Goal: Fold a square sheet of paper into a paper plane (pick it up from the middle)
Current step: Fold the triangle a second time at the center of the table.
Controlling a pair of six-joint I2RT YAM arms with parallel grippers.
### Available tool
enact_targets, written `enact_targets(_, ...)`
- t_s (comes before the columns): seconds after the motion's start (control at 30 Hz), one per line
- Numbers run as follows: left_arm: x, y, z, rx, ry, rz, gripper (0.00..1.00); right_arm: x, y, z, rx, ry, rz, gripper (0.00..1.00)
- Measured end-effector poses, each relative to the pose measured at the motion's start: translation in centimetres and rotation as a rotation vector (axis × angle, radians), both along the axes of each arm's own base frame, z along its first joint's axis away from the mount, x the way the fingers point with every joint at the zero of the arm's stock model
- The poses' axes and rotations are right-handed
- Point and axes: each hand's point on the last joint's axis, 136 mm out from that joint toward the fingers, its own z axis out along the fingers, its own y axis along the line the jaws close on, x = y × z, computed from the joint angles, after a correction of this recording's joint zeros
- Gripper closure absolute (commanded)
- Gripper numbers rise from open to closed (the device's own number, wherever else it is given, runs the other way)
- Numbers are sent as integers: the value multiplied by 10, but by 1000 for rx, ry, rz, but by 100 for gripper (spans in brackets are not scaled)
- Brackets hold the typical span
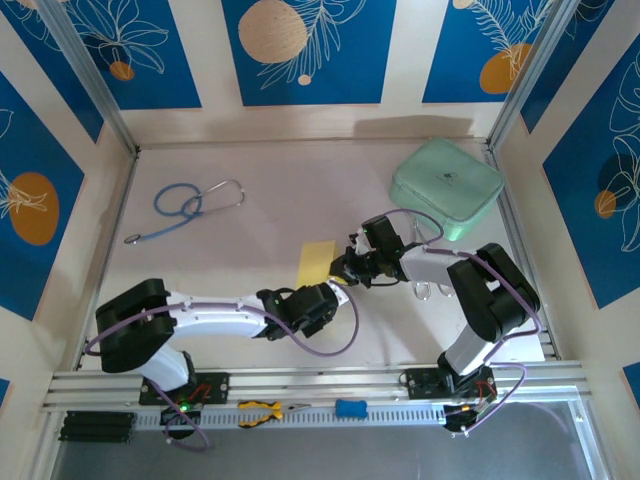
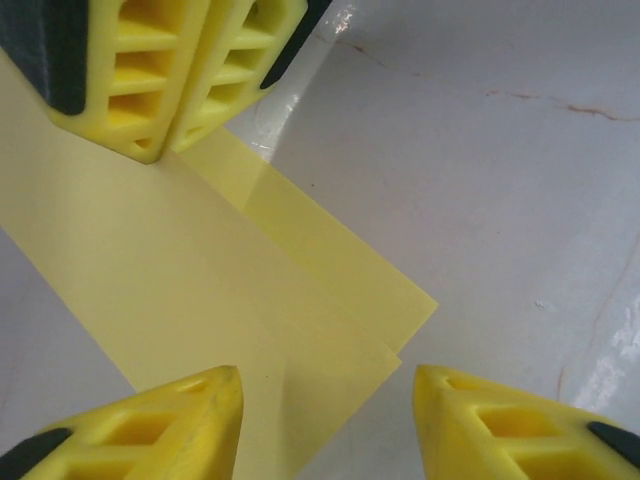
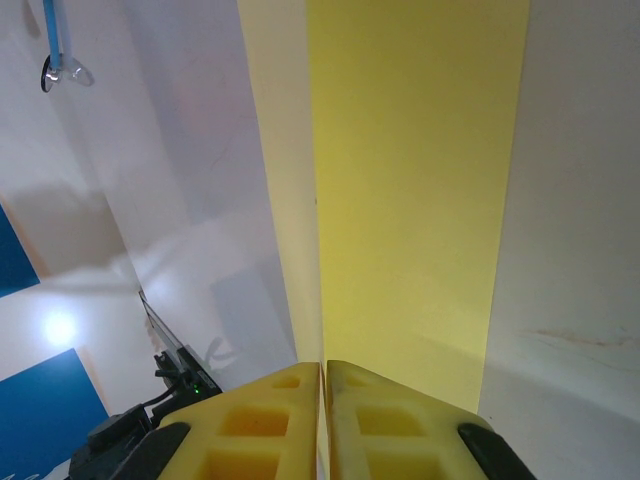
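Both arms are reaching in to the middle of the desk (image 1: 260, 160). My left arm lies low and stretched out from the front left corner, with the wrist turned in toward the centre. My right arm has its elbow up near the right edge and its forearm pointing left, so the two grippers nearly meet.

My right gripper (image 3: 322, 372) is clenched on the sheet of paper (image 1: 320, 262), fingers pressed flat together with the fold line running straight into the seam. The sheet is doubled over (two layers show at its corner). It sits mid-desk, just back of my grippers.

My left gripper (image 2: 328, 385) is released, with its fingers well apart. One finger is over the paper's corner and the other over bare desk.

For room, there's open desk behind and left of the paper. The stethoscope (image 1: 190, 205) is well apart toward the back left, and the mint-green case (image 1: 445, 188) fills the back right corner, near my right forearm.
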Motion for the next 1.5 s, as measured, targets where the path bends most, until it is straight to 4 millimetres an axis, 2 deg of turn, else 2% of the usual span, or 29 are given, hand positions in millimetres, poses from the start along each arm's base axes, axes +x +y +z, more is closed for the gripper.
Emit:
enact_targets(0.43, 2, 0, -3, 11, -5, 13, 99, -1, 1, 0, 0, 2, 1, 87)
enact_targets(0.7, 1, -3, 1, -54, 66, 22, 100, 0, 0, 0, -2, 4, -7, 79)
enact_targets(0.9, 7, -8, 22, -235, 178, 54, 100, -5, -7, 4, -8, -5, -36, 65)
enact_targets(0.97, 6, -10, 24, -272, 209, 53, 100, -7, -8, 7, -3, -6, -48, 57)
enact_targets(1.0, 5, -10, 24, -284, 226, 52, 100, -8, -9, 9, 0, -8, -51, 57)
enact_targets(1.27, -1, -14, 23, -320, 290, 37, 100, -14, -3, 13, 11, -4, -41, 60)
enact_targets(1.37, -2, -14, 23, -321, 292, 34, 99, -16, -1, 9, 3, 13, -34, 67)
enact_targets(1.5, -2, -14, 23, -320, 292, 35, 93, -16, -2, 3, -14, 32, -46, 79)
